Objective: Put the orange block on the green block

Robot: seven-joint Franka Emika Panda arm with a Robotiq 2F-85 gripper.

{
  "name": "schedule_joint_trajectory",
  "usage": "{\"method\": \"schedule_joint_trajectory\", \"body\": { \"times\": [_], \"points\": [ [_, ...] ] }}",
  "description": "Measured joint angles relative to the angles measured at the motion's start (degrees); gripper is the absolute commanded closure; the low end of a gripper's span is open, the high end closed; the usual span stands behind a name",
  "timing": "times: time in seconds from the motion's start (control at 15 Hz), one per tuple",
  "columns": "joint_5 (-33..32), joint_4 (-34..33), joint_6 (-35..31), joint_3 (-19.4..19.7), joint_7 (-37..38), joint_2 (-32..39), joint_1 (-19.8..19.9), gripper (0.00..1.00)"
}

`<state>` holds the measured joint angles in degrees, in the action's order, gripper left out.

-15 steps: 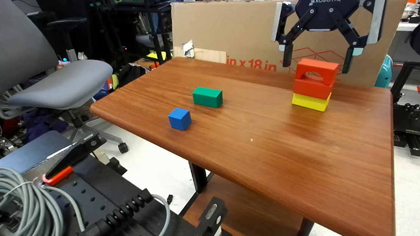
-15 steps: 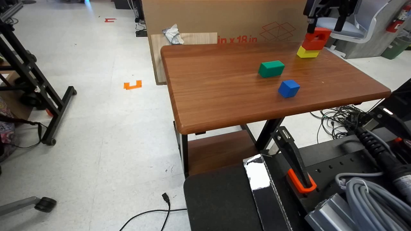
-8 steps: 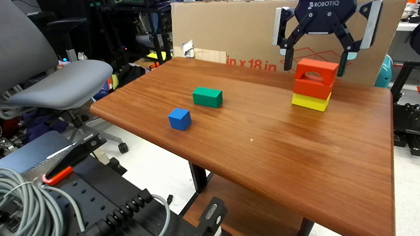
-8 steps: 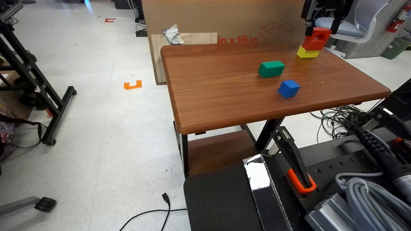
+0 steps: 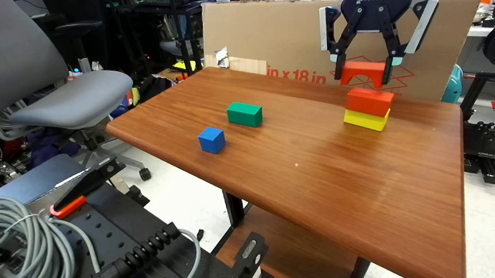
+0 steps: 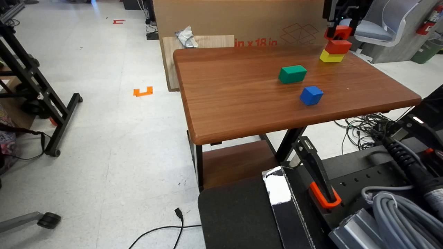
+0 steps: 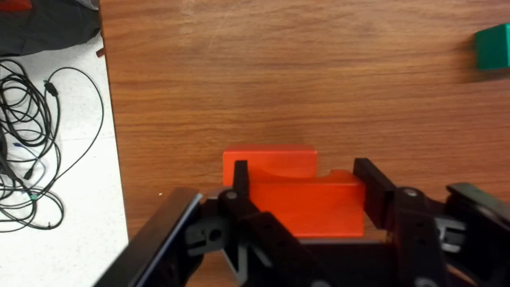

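Note:
The orange block (image 5: 362,67), orange-red with an arch cut in its underside, hangs between the fingers of my gripper (image 5: 362,74), which is shut on its two ends. It is raised clear of the orange-red slab (image 5: 369,101) beneath. In the wrist view the held orange block (image 7: 306,207) overlaps the slab (image 7: 275,161) but sits off to its right. The green block (image 5: 244,114) rests on the table away from the gripper. Only a corner of the green block (image 7: 493,47) shows at the upper right of the wrist view.
Under the orange-red slab lies a yellow slab (image 5: 366,119), the two stacked on the wooden table (image 5: 305,183). A blue cube (image 6: 311,95) stands near the green block. Behind the table rises a cardboard sheet (image 6: 249,20).
My gripper has closed on the orange block and lifted it off the orange-red slab, shifting it sideways. The slabs, green block and blue cube have stayed put.

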<state>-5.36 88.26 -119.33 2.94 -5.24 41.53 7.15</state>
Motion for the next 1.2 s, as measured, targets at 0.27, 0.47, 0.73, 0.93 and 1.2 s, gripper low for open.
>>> {"method": "schedule_joint_trajectory", "body": {
  "times": [0.27,0.47,0.73,0.93,1.2],
  "points": [
    [-0.1,3.0,0.0,-0.5,-2.6,-4.8,-0.2,0.59],
    [0.0,9.2,-0.8,-2.2,-5.2,-10.6,-1.2,0.59],
    [0.4,18.5,-2.2,-5.5,-6.5,-14.9,-3.3,0.59],
    [0.3,24.0,-4.7,-6.2,-6.3,-15.1,-5.3,0.59],
    [0.3,28.6,-9.4,-6.3,-5.7,-15.2,-7.0,0.59]
  ]
}}
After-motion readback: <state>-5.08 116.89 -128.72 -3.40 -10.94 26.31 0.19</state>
